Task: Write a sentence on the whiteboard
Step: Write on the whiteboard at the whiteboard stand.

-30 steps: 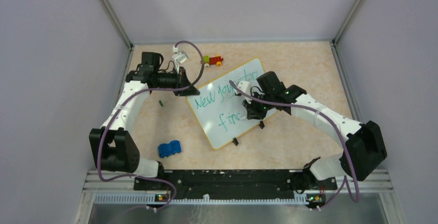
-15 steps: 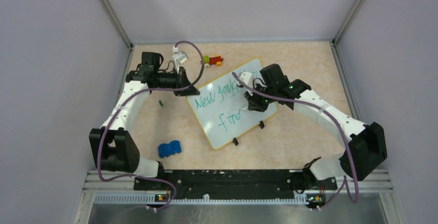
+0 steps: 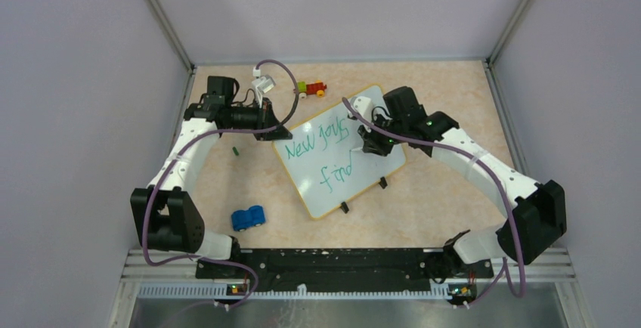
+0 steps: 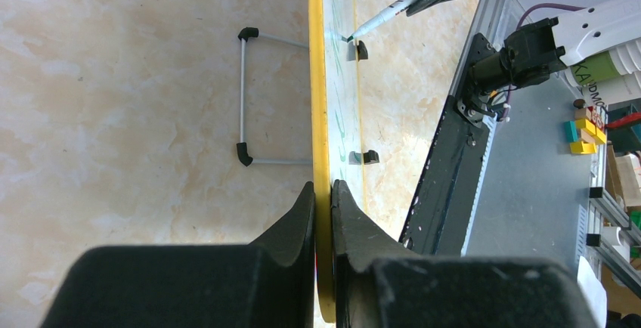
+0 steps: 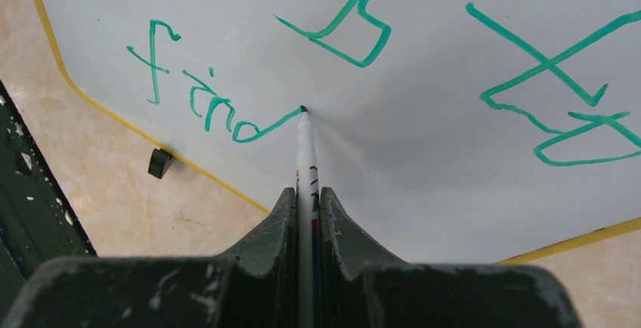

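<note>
Marbled tan surface (image 3: 423,215), walled in grey on three sides, carried the whiteboard (image 3: 314,183) at its centre, turned at an angle, with two black clips on its near rim. The sentence (image 3: 338,171) stood in green in two lines, the lower reading "find".

Left pincer (image 4: 323,188) was closed tight on the board's yellow rim at the far-left corner. Right pincer (image 5: 306,192) was closed on the marker (image 5: 305,154), whose tip touched the board at the end of a rising stroke off the final "d".

Hazards noted:

1. That stroke climbed toward the upper line. Further travel in that direction would probably run it into the letters above and spoil both words.
2. The left grip bore on a thin rim only. Sideways pressure from the marker could pivot the board about that corner and skew any stroke under way. The board was raised there.
3. The marker was held far back along its barrel. Heavy downward pressure might tilt it between the jaws.
4. The right wrist hung low over fresh lettering, so a careless withdrawal could smear the ink.
</note>
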Action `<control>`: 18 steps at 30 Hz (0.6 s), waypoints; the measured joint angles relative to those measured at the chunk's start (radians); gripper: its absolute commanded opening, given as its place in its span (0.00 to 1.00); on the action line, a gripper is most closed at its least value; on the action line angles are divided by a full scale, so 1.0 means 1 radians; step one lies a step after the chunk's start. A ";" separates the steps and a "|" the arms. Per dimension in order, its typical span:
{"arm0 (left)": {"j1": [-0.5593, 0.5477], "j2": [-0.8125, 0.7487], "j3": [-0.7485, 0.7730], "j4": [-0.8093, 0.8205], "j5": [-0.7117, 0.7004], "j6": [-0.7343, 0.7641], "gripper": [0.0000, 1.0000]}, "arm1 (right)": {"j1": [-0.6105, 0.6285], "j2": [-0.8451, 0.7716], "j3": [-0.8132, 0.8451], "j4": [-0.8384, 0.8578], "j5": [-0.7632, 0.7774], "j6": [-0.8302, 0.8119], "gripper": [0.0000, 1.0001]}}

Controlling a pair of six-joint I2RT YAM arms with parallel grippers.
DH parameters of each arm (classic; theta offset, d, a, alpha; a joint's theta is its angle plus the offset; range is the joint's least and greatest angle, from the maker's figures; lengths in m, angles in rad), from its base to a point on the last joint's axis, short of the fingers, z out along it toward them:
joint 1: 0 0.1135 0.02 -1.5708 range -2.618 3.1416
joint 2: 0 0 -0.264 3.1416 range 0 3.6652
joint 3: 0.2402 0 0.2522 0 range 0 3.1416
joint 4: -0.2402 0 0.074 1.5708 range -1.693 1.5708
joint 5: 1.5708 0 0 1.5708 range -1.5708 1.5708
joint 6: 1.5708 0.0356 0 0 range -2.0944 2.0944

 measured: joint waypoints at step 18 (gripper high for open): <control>0.000 0.000 0.000 0.000 -0.001 0.000 0.00 | 0.000 -0.004 -0.101 0.002 -0.063 0.003 0.00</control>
